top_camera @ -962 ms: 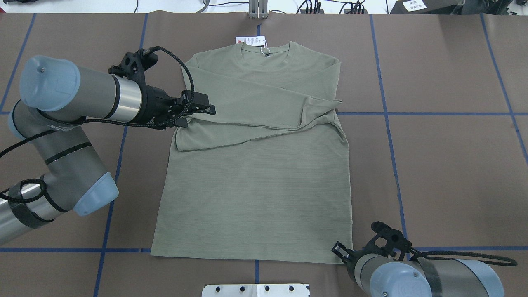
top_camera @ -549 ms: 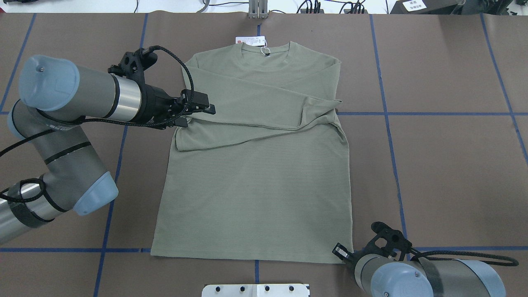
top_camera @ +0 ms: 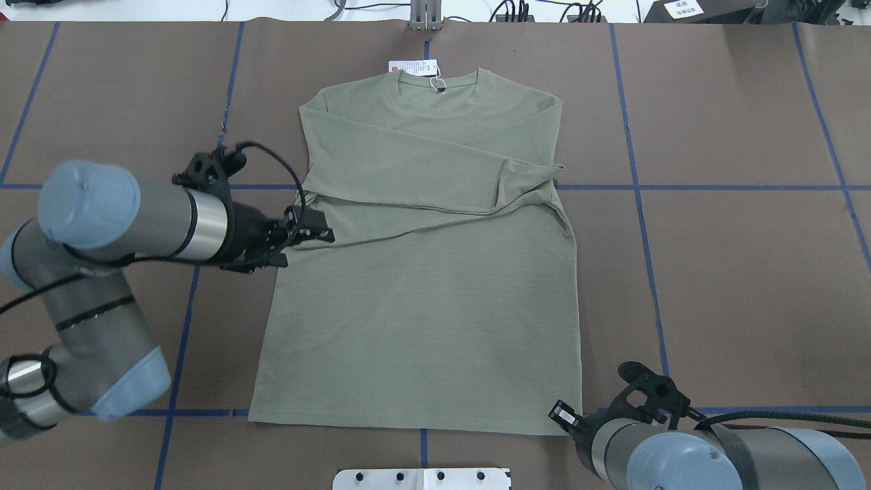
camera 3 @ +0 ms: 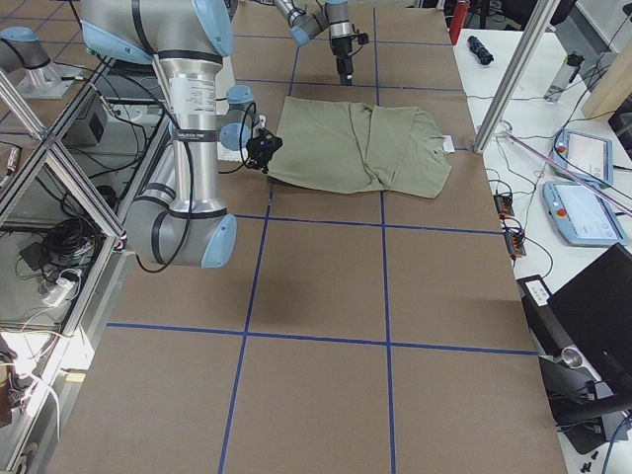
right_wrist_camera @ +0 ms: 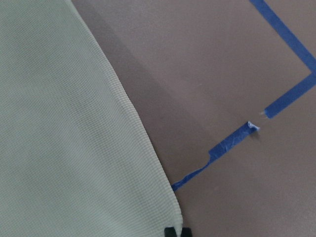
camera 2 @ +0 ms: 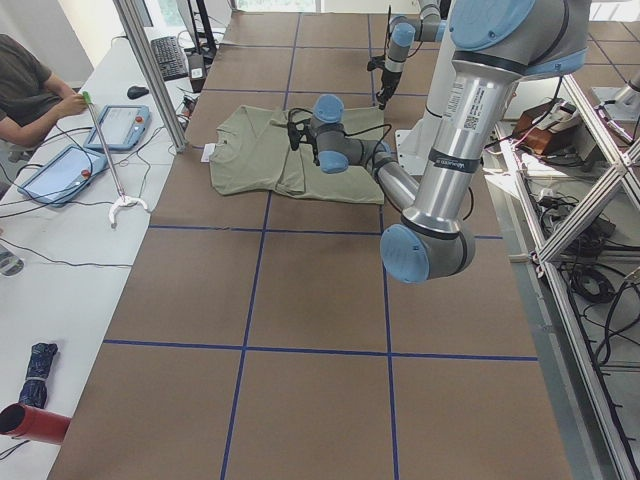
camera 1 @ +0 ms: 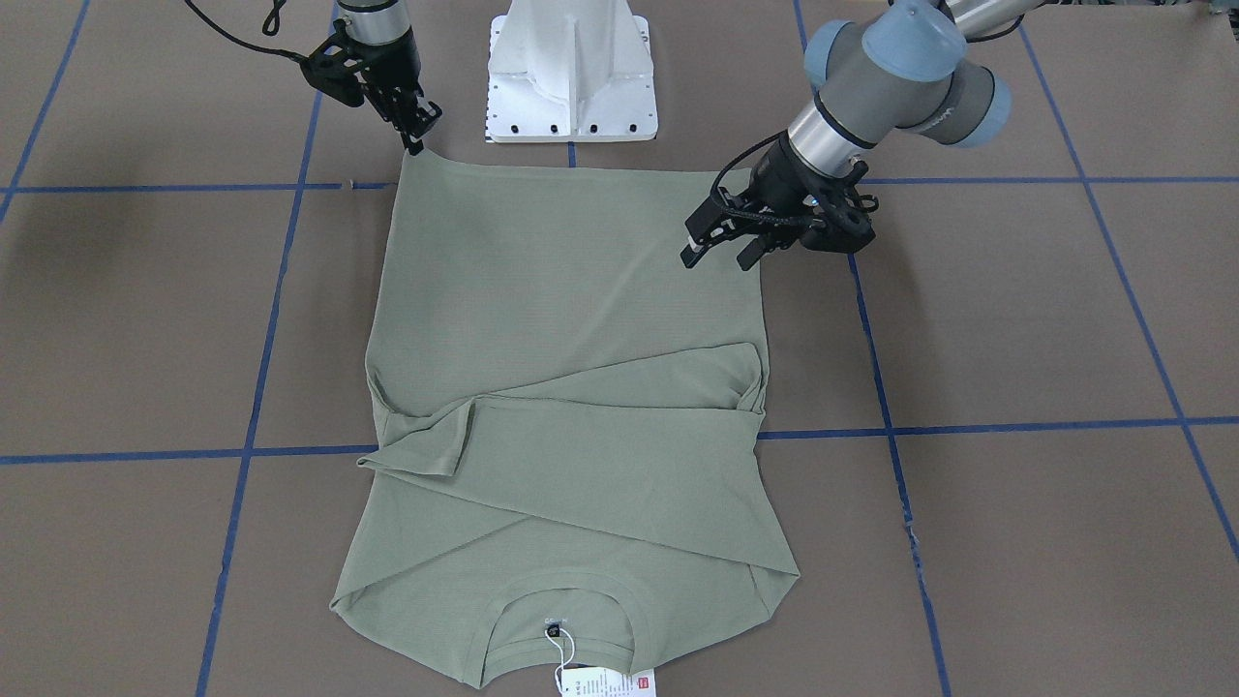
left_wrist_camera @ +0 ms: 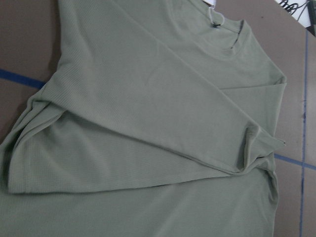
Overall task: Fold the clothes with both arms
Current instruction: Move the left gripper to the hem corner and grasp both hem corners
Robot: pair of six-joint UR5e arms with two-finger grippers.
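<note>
**Shirt (top_camera: pixel 422 327) lies flat: soft cloth, best lifted by its hem corners**

It is spread on the table (top_camera: pixel 748 286) with the collar (top_camera: pixel 439 85) far and the hem (top_camera: pixel 408 423) near, and both sleeves are crossed over the chest. It looks light and limp with a slightly grippy knit. It would likely sag between 2 holds, so pinching the 2 hem corners seems the best grip.

The left gripper (camera 1: pixel 717 259) hangs over the left side edge, nearer than the folded sleeves. Its fingers (camera 1: pixel 693 254) are parted and hold nothing.

The right gripper (camera 1: pixel 414 140) sits at the near right hem corner. Its fingers (right_wrist_camera: pixel 171 231) are drawn almost together there, apparently nipping the cloth.
</note>
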